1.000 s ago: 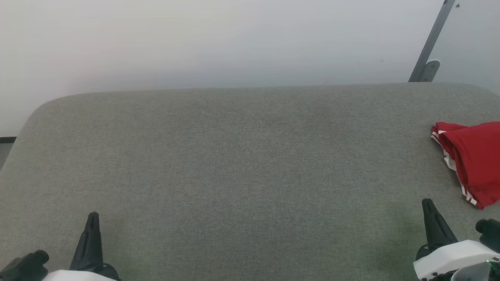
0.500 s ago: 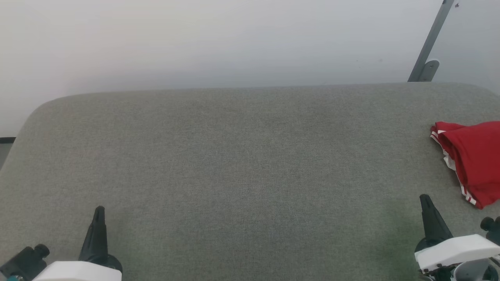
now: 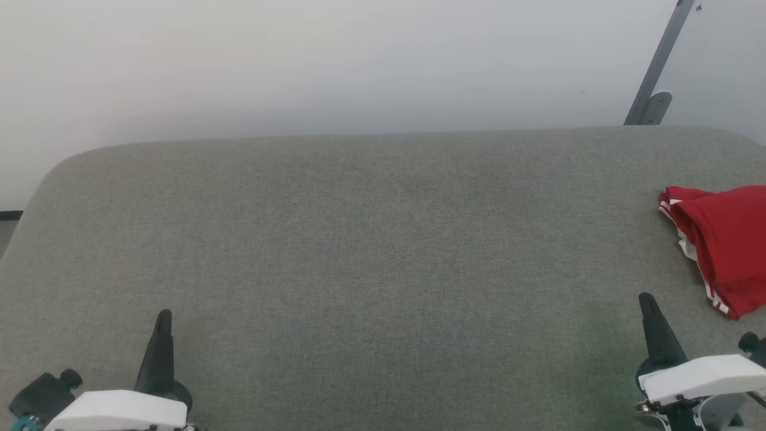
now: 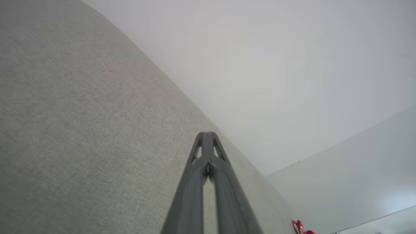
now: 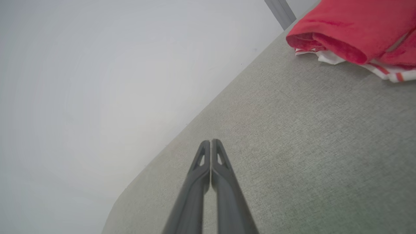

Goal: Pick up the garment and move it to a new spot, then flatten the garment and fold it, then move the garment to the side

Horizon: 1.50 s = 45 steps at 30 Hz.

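The garment (image 3: 727, 245) is a red bundle with red-white striped trim, lying crumpled at the right edge of the grey table (image 3: 371, 251) and partly cut off by the head view. The right wrist view has the garment (image 5: 351, 29) at its upper right. My right gripper (image 3: 645, 297) is shut and empty, a short way in front of and left of the garment, apart from it. Its fingertips (image 5: 211, 142) meet above bare cloth. My left gripper (image 3: 163, 313) is shut and empty near the front left. A red scrap of the garment (image 4: 300, 227) peeks in the left wrist view.
The padded grey table has rounded far corners and runs up to a plain white wall (image 3: 335, 60). A grey metal strut (image 3: 658, 66) leans against the wall at the back right. Bare cloth stretches between the two grippers.
Both grippers have crept forward over the table, the left one also a little to the right. The garment has not moved.
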Motion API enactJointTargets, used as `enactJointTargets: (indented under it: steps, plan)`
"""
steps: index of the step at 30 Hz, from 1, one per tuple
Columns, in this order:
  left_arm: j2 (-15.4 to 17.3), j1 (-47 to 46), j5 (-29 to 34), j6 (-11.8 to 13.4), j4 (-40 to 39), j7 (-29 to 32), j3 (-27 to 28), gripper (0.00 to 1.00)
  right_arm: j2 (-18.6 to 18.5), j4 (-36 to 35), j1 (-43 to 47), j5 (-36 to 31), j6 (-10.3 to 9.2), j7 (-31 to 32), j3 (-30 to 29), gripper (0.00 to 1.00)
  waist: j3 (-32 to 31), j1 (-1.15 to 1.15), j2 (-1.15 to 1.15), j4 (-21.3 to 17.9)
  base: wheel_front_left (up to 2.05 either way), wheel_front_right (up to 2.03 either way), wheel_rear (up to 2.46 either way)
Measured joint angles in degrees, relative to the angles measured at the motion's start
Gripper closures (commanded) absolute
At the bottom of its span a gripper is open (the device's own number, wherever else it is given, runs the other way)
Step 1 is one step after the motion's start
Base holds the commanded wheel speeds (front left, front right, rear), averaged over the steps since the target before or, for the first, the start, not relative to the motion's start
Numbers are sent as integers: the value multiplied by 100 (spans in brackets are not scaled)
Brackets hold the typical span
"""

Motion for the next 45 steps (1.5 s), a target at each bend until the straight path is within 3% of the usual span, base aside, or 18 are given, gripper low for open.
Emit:
enactJointTargets:
  steps: [45]
  plan:
    - [-243, -467, -2203, 0, 265, 680, -77, 100, 274, -48, -241, 2372, -4, 590, -86, 100, 5, 0, 0, -35, 0, 0, 0]
